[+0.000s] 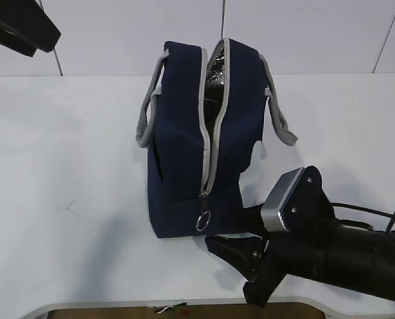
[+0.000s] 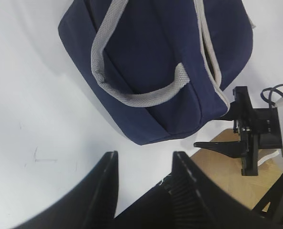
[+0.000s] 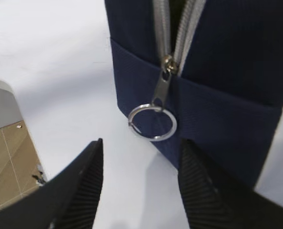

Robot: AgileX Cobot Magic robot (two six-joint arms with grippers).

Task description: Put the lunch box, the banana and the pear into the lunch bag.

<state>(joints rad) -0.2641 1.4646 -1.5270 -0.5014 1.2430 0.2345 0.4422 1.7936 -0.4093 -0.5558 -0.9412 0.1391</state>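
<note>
The navy lunch bag (image 1: 184, 133) stands on the white table with its grey zipper open along the top, silvery lining showing inside. Its ring pull (image 1: 203, 220) hangs at the near end. My right gripper (image 1: 225, 264) is low at that end, open, with the ring pull (image 3: 153, 122) just beyond its fingertips and nothing between them (image 3: 140, 148). My left gripper (image 2: 145, 157) is open and empty, high over the table beside the lunch bag (image 2: 156, 57). The lunch box, the banana and the pear are out of view.
Grey webbing handles (image 1: 147, 113) droop on both sides of the bag. The table's front edge (image 1: 184, 307) runs just below the right gripper, with brown floor (image 2: 237, 157) past it. The left arm (image 1: 21, 26) is a dark shape at the top left.
</note>
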